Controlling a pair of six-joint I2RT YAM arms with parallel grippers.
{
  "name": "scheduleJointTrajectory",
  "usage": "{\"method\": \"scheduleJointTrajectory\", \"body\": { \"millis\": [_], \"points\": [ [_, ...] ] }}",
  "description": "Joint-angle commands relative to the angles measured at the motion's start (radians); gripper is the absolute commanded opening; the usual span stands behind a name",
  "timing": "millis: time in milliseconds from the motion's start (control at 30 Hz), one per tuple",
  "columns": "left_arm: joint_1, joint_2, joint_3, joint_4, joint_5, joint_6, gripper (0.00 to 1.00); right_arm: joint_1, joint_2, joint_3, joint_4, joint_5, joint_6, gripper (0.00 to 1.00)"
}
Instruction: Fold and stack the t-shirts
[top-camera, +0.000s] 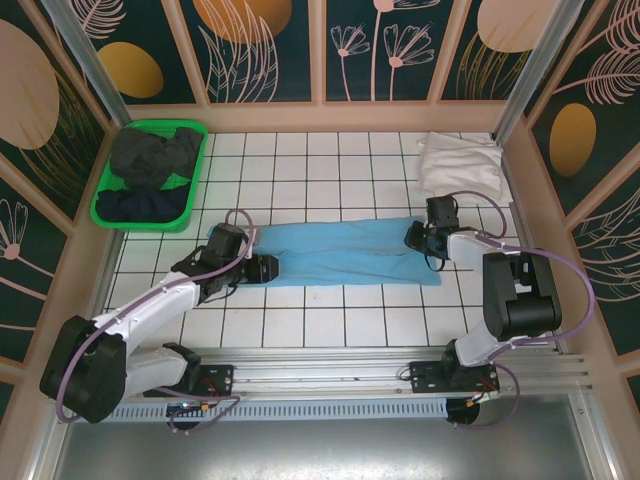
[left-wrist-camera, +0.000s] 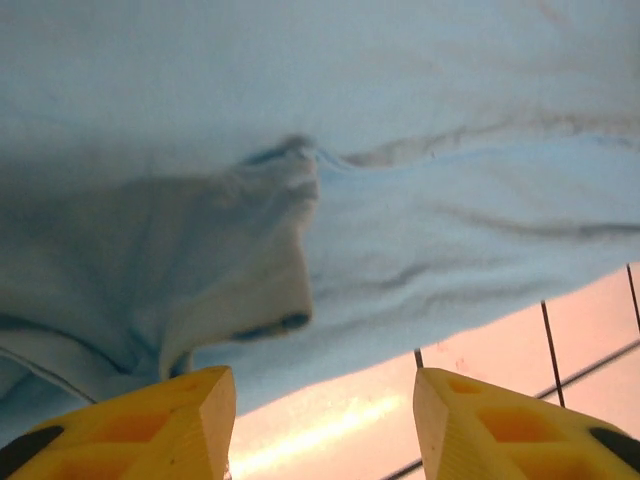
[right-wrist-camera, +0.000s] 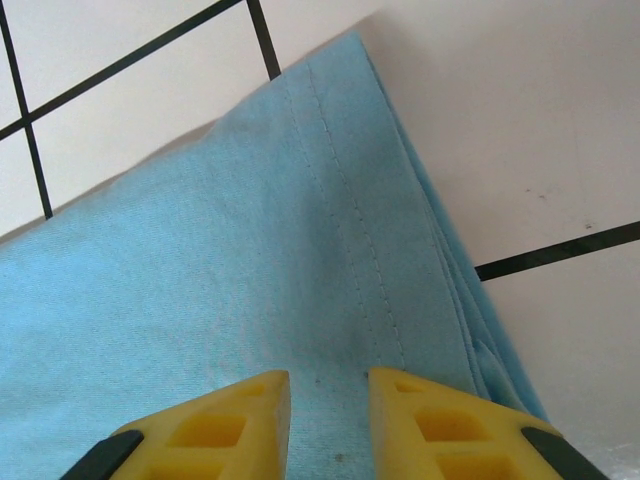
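As we looked out from the near edge of the tiled table (top-camera: 320, 322), we found the left gripper (left-wrist-camera: 325, 388) released, its yellow fingers apart with bare tile between them, just beside the left end of the sky-blue t-shirt (top-camera: 340, 255). That shirt lay folded into a long band across the middle of the table. At its right end the right gripper (right-wrist-camera: 330, 378) sat over a stitched hem, jaws nearly together; we could not tell whether they pinched cloth. Farther back, a white t-shirt (top-camera: 455, 160) rested in the far right corner, and dark t-shirts (top-camera: 150, 158) filled a green basket (top-camera: 100, 210) at far left.
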Motion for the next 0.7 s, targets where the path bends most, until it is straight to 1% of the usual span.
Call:
{"method": "scheduleJointTrajectory", "body": {
  "millis": [0, 67, 100, 133, 200, 233, 267, 333, 400, 467, 567, 667],
  "points": [
    [-0.003, 0.076, 0.098, 0.009, -0.154, -0.024, 0.48, -0.004, -0.033, 0.001, -0.011, -0.01, -0.01, 0.27],
    [0.001, 0.139, 0.151, 0.012, -0.233, -0.027, 0.5, -0.002, -0.036, 0.001, -0.006, -0.016, -0.013, 0.27],
    [0.003, 0.172, 0.17, 0.013, -0.268, -0.036, 0.55, -0.003, -0.035, 0.002, -0.004, -0.017, -0.013, 0.27],
    [0.006, 0.216, 0.195, 0.018, -0.276, -0.032, 0.57, -0.003, -0.032, 0.007, -0.004, -0.017, -0.013, 0.27],
    [0.005, 0.298, 0.236, 0.012, -0.269, -0.032, 0.52, -0.003, -0.026, 0.011, 0.002, -0.021, -0.014, 0.27],
    [0.005, 0.329, 0.243, 0.018, -0.232, -0.036, 0.45, -0.002, -0.025, 0.014, -0.001, -0.021, -0.015, 0.27],
    [0.004, 0.332, 0.225, 0.051, -0.177, -0.042, 0.43, -0.004, -0.024, 0.015, -0.002, -0.018, -0.017, 0.27],
    [0.001, 0.299, 0.17, 0.115, -0.1, -0.067, 0.44, -0.006, -0.025, 0.015, -0.007, -0.011, -0.021, 0.27],
    [-0.014, 0.258, 0.126, 0.133, -0.043, -0.075, 0.45, -0.01, -0.023, 0.014, -0.005, -0.006, -0.023, 0.27],
    [-0.044, 0.218, 0.09, 0.114, -0.014, -0.079, 0.46, -0.014, -0.019, 0.014, -0.003, -0.007, -0.024, 0.27],
    [-0.079, 0.181, 0.03, 0.08, 0.0, -0.105, 0.48, -0.015, -0.006, 0.019, -0.002, -0.01, -0.027, 0.27],
    [-0.082, 0.132, -0.043, 0.089, 0.007, -0.137, 0.5, -0.014, -0.005, 0.02, 0.0, -0.014, -0.025, 0.27]
  ]
}}
